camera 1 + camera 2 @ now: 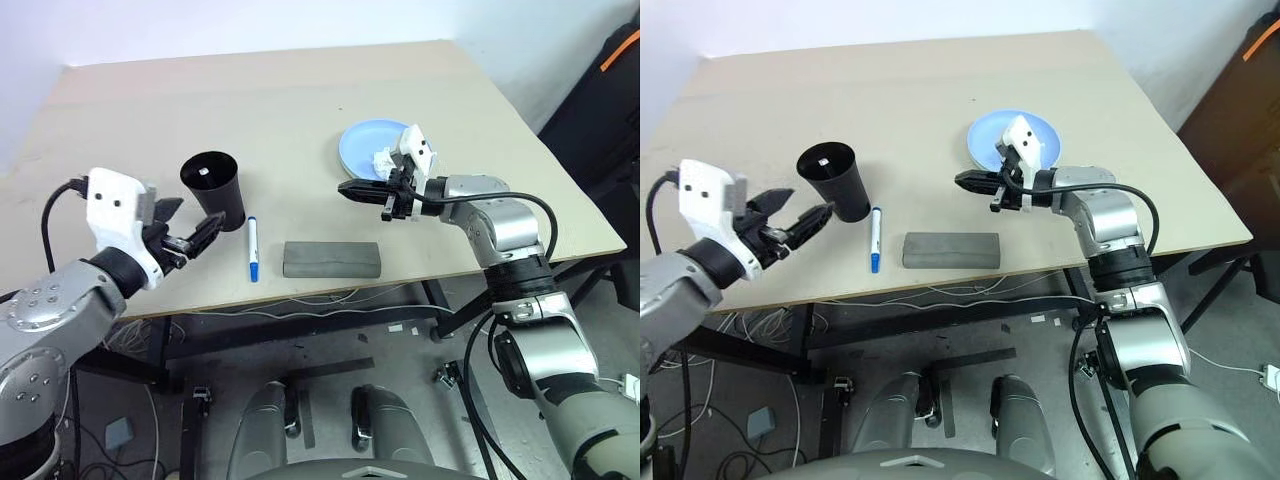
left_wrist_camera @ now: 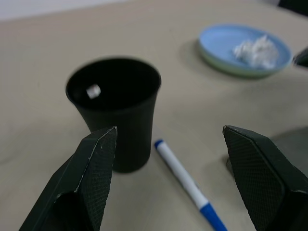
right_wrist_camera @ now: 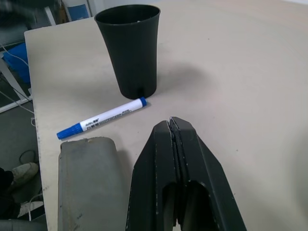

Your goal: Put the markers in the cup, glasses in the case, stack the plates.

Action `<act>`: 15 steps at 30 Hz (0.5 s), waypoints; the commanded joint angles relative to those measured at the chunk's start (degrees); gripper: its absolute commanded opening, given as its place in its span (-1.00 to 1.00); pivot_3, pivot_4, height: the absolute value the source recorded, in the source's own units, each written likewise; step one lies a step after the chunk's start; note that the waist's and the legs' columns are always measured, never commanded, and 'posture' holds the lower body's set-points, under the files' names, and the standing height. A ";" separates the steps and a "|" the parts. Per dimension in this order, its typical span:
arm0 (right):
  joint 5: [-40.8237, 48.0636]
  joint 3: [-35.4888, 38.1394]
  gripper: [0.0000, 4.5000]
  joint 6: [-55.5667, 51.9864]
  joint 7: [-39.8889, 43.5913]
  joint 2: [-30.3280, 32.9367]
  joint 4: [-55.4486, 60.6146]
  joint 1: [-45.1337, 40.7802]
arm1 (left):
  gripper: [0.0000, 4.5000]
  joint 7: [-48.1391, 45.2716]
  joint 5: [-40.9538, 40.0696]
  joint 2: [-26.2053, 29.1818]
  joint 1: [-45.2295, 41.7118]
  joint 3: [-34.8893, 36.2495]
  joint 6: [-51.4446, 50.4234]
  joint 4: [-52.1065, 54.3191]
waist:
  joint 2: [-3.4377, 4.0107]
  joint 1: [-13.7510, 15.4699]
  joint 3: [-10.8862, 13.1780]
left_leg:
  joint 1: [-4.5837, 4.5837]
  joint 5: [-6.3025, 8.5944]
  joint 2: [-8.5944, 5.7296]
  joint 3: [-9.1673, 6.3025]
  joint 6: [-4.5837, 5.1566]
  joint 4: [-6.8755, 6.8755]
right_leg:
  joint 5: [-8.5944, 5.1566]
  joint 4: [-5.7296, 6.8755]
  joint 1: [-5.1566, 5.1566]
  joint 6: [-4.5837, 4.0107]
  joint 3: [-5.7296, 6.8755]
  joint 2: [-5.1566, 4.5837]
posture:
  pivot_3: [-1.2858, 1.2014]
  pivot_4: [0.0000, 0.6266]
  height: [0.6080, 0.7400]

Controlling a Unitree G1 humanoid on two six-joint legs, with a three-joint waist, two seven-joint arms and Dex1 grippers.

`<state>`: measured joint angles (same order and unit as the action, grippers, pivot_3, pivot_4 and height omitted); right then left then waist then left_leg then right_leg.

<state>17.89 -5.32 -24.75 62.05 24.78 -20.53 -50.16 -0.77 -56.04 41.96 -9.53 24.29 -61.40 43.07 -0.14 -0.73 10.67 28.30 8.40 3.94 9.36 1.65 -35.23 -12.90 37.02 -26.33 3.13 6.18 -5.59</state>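
We are holding left gripper (image 1: 190, 236) spread beside cup (image 1: 214, 187) — blue-capped marker (image 1: 252, 249) lying right, likely next; right gripper (image 1: 352, 189) pressed together, empty.

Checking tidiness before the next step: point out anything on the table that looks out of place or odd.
A crumpled white tissue lies in the blue plate, which sits on the green one. The blue-capped marker lies loose on the table beside the cup, which holds something small and white. The case is shut.
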 commanded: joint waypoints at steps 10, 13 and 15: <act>-0.52 1.77 -1.00 1.09 0.05 1.78 1.05 -1.85 | 0.63 11.82 3.92 -4.60 -12.35 -10.66 -17.83 -6.18 | -0.01 0.09 0.00 | 0.04 -0.03 -0.03 -0.01 -0.05 0.00 | 0.02 -0.03 0.07 0.00 0.00 0.03 | 0.03 -0.52 0.80; -0.42 1.94 -1.00 1.09 -0.17 2.00 1.10 -1.74 | 0.63 12.78 6.35 -7.17 -15.41 -13.11 -20.27 -7.54 | -0.01 0.05 0.00 | 0.02 -0.04 -0.05 -0.02 -0.05 -0.03 | 0.03 -0.02 0.11 0.01 0.00 0.04 | 0.03 -0.52 0.80; -0.57 1.97 -1.00 1.22 -0.55 2.07 1.11 -1.65 | 0.63 13.17 6.33 -10.71 -18.22 -12.54 -23.78 -9.33 | -0.01 0.04 0.00 | 0.02 -0.05 -0.06 -0.03 -0.06 -0.04 | 0.03 -0.01 0.11 0.01 0.00 0.06 | 0.03 -0.52 0.80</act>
<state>17.02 -5.05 -24.62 61.92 26.29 -20.59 -50.64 11.78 -50.49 32.58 -25.84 11.23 -82.94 33.95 -0.15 -0.69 10.67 28.33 8.34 3.88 9.32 1.59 -35.29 -12.87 37.03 -26.21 3.17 6.18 -5.52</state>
